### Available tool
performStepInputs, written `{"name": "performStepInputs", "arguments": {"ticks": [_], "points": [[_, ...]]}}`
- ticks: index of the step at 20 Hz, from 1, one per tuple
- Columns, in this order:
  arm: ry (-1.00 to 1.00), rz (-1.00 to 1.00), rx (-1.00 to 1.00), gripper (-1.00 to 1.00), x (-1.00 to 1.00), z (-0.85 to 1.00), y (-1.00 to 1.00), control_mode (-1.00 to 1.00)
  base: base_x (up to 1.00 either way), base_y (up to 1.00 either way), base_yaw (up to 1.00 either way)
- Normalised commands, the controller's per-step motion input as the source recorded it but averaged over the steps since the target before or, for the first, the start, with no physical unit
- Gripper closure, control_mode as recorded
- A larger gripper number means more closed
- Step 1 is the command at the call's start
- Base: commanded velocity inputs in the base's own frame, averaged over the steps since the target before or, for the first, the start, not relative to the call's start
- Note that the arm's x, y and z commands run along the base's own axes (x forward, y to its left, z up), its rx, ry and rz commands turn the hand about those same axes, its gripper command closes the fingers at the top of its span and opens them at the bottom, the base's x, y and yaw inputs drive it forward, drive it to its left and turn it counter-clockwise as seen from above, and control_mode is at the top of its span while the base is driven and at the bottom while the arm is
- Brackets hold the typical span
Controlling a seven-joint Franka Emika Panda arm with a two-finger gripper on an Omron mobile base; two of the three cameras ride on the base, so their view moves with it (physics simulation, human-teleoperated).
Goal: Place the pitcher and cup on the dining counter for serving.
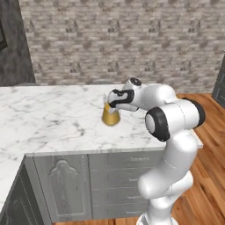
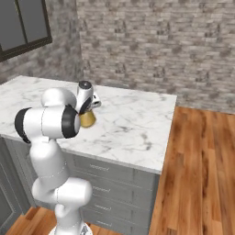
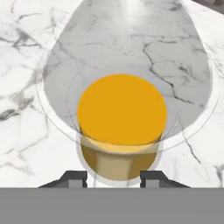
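Observation:
The pitcher [image 1: 110, 117], clear glass with amber-orange liquid in its wide base, stands upright on the dining counter [image 1: 52, 118], a white grey-veined marble top, near its middle. My gripper [image 1: 114, 103] comes down on it from above, and the hand hides its neck. From the right base the pitcher [image 2: 87, 119] peeks out beside my elbow, under the gripper [image 2: 93, 105]. The hand view looks down into the pitcher [image 3: 122, 109], and the gripper [image 3: 113, 178] is open at its near side, the fingertips apart. The cup is out of view.
Grey panelled drawers [image 1: 118, 176] face the base under the counter's front edge. The counter's right end [image 2: 167, 133] drops to a wooden floor [image 2: 202, 174]. A brick wall [image 1: 123, 39] stands beyond the counter, with a dark window [image 2: 27, 23] at the left.

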Motion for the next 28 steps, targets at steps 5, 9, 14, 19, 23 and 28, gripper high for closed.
{"name": "performStepInputs", "arguments": {"ticks": [5,9,14,19,23,28], "points": [[0.0,0.0,-0.02,1.0,0.0,-0.45,0.06,-1.0,0.0,0.0,0.0],[0.0,0.0,-0.01,-1.0,0.0,-0.08,0.01,-1.0,0.0,0.0,0.0],[0.0,0.0,0.0,-1.0,-0.19,0.14,0.0,-1.0,0.0,0.0,0.0],[-0.05,0.0,0.0,-1.0,-0.53,0.41,0.0,-1.0,0.0,0.0,0.0],[-0.14,0.0,0.0,-1.0,-0.92,0.49,-0.01,-1.0,0.0,0.0,0.0],[-0.02,-0.07,0.0,-1.0,-1.0,0.49,-0.12,-1.0,0.0,0.0,0.0]]}}
